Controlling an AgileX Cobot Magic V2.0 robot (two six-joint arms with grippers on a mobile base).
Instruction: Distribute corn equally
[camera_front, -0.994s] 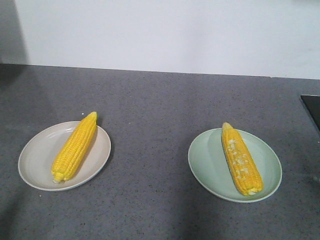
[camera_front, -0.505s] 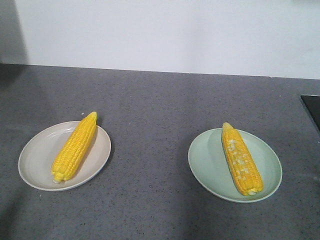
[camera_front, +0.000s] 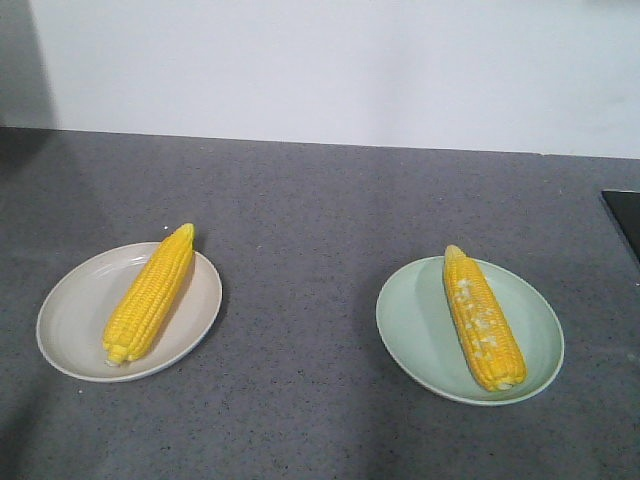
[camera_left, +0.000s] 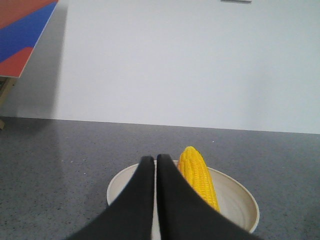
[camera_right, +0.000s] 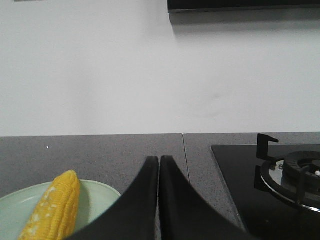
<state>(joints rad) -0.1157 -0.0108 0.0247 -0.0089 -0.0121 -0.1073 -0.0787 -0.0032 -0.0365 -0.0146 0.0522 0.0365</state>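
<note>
One plain yellow corn cob (camera_front: 150, 293) lies on the beige plate (camera_front: 80, 320) at the left of the grey counter. A second corn cob with pale whitish patches (camera_front: 483, 317) lies on the pale green plate (camera_front: 420, 330) at the right. Neither gripper shows in the front view. In the left wrist view my left gripper (camera_left: 155, 160) is shut and empty, above the near side of the beige plate (camera_left: 235, 192), just left of the corn (camera_left: 199, 176). My right gripper (camera_right: 159, 160) is shut and empty, right of the green plate (camera_right: 97, 195) and its corn (camera_right: 52, 209).
A black gas hob (camera_right: 280, 180) with a burner grate sits right of my right gripper; its corner shows at the counter's right edge (camera_front: 625, 215). A white wall runs behind the counter. A red and blue board (camera_left: 22, 30) leans at the far left.
</note>
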